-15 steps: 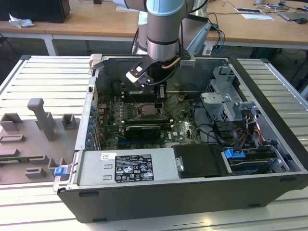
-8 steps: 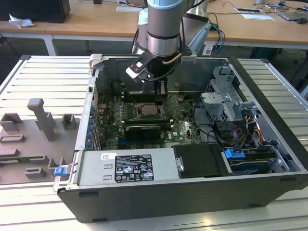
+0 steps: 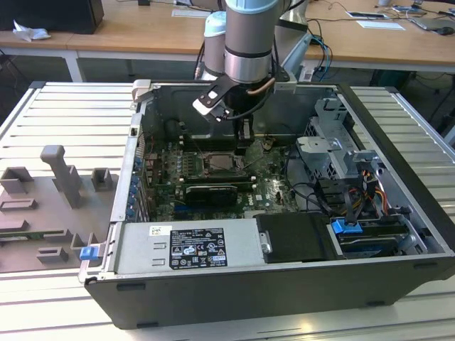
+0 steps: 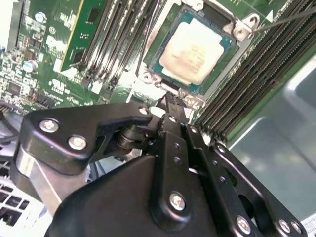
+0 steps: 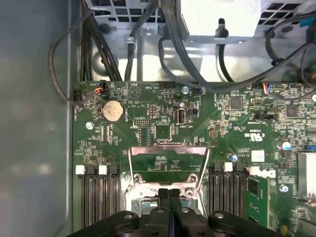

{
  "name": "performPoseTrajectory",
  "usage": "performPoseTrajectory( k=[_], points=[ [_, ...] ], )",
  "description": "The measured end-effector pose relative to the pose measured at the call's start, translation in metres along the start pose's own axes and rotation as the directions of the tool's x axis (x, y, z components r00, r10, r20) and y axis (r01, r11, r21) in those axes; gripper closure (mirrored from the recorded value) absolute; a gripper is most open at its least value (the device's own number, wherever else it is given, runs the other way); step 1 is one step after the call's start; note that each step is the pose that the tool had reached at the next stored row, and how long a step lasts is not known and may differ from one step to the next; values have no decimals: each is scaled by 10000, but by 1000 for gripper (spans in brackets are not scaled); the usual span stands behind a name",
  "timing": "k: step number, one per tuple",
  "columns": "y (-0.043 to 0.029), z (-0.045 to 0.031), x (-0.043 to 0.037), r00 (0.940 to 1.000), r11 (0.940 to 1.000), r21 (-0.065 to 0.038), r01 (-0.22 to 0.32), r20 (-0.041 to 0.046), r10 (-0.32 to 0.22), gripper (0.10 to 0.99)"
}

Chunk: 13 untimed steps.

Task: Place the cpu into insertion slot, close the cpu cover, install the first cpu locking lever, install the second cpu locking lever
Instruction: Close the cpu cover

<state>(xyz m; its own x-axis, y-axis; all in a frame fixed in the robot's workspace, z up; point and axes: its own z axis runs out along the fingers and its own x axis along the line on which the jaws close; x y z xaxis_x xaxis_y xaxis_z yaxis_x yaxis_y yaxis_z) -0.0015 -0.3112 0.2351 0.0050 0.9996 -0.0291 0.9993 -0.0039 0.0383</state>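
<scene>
my claw [image 5: 169, 192] hangs low inside the open computer case [image 3: 284, 302], its two fingers pressed together with nothing between them. the chip [image 4: 197, 47] lies flat in its socket [image 4: 221, 71], just beside the fingertips. the metal cover frame [image 5: 168, 146] stands raised, not folded over the chip.

The arm [image 3: 249, 42] hung straight down — its gripper [image 5: 169, 193] pointed downward, fingers [image 5: 163, 198] pressed together, no gap between them.
</scene>
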Motion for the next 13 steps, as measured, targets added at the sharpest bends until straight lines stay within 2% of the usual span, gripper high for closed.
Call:
performPoseTrajectory(
  k=[2,3,5,7,10,13],
  points=[
    [3,-78,-2,10000,10000,-1,-1,-1,1,980],
    [5,-140,-4,10000,10000,0,-1,1,1,980],
    [7,-201,-6,10000,10000,-1,-1,-1,1,980],
    [12,-312,-9,10000,10000,0,0,-1,0,980],
    [31,-368,-11,10000,10000,1,1,-1,-1,980],
    [121,-366,-10,10000,10000,24,0,0,0,980]
  ],
)
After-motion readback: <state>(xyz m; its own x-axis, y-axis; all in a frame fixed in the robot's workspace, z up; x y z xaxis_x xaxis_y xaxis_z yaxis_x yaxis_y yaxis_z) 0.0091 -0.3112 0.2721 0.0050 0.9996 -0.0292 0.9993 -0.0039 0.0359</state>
